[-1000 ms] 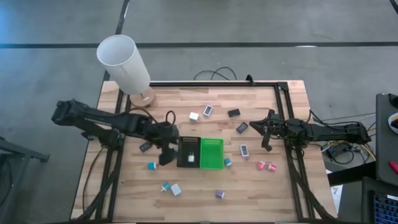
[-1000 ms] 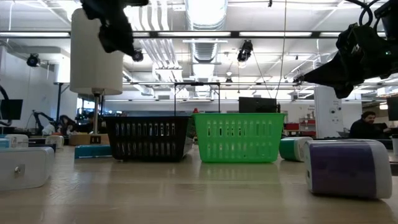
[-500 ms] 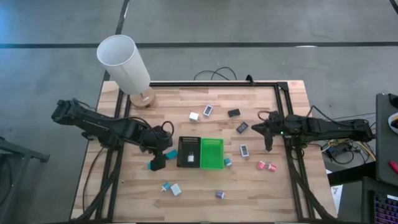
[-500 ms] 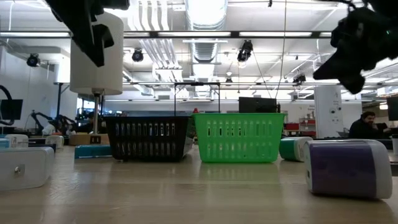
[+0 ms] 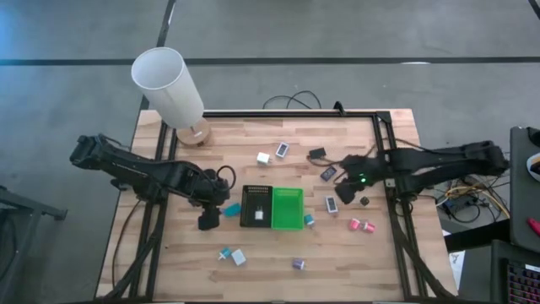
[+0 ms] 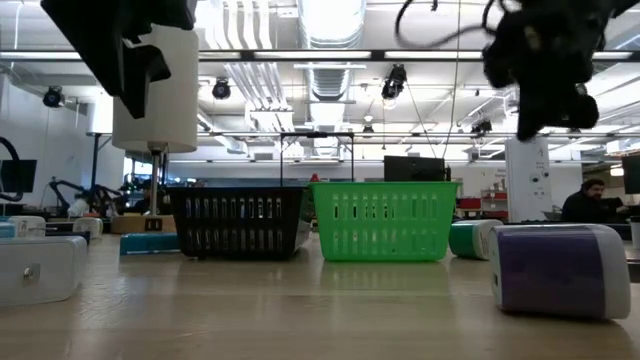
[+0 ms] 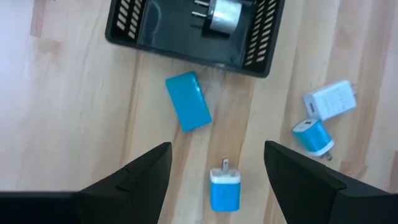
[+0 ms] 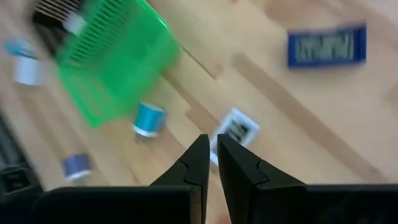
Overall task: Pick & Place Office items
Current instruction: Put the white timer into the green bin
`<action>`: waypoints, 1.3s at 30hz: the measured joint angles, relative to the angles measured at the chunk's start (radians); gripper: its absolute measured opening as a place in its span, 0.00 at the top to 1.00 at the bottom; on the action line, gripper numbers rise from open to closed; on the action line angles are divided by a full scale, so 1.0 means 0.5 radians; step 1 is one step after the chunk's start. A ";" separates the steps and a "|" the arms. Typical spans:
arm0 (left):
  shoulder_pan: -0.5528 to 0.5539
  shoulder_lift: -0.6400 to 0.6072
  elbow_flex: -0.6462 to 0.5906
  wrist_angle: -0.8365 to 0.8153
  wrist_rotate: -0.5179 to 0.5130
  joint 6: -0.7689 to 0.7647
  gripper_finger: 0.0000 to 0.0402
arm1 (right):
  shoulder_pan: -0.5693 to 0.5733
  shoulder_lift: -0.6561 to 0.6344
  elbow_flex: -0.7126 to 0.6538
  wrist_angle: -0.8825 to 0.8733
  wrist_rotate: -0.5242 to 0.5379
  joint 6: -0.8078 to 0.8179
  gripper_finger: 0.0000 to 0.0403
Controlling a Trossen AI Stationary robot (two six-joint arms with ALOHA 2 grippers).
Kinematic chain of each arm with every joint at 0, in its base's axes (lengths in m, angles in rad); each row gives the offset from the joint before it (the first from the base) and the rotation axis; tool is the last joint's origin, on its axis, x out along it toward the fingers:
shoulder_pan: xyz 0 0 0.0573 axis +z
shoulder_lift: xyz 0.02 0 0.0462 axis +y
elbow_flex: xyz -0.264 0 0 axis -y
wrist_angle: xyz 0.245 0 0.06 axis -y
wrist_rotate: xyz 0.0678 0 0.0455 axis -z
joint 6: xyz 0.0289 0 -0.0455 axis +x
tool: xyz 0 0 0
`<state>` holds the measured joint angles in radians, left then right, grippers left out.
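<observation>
Office items [image 5: 331,203]: you have one white plug piece [image 7: 222,12] in the black tray [image 5: 256,207], green tray [image 5: 286,209] apparently empty, the rest scattered on the tabletop [image 5: 253,253] all around the trays; left gripper [image 7: 216,163] apart over teal pieces [image 7: 188,109], right gripper [image 8: 211,163] together, both holding nothing.

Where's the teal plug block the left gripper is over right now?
High view: the teal block lies on the table just left of the black tray, beside the left gripper.

Slatted black tray [image 5: 256,206] beside green tray [image 5: 287,208]; teal block [image 7: 188,101]; white lamp [image 5: 168,84]; pale wooden table [image 5: 278,262].
</observation>
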<state>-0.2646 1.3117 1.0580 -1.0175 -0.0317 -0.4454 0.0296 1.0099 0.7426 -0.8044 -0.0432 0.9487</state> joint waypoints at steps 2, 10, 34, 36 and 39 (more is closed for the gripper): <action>0.000 -0.002 0.000 -0.026 -0.010 0.001 0.35 | 0.029 0.152 0.031 -0.125 -0.072 0.088 0.92; 0.000 -0.002 0.000 -0.085 -0.028 0.001 0.35 | 0.236 0.495 0.049 -0.332 -0.120 0.450 0.92; 0.001 -0.006 -0.001 -0.287 -0.202 0.107 0.35 | 0.512 0.591 0.045 0.068 -0.124 0.648 0.59; 0.001 -0.007 -0.001 -0.287 -0.206 0.107 0.35 | 0.508 0.596 0.045 0.070 -0.109 0.698 0.54; 0.001 -0.007 -0.001 -0.299 -0.206 0.140 0.35 | 0.508 0.627 0.045 0.067 -0.028 0.822 0.49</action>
<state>-0.2642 1.3083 1.0576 -1.1670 -0.1349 -0.3752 0.2836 1.3235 0.7650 -0.7708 -0.0572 1.3597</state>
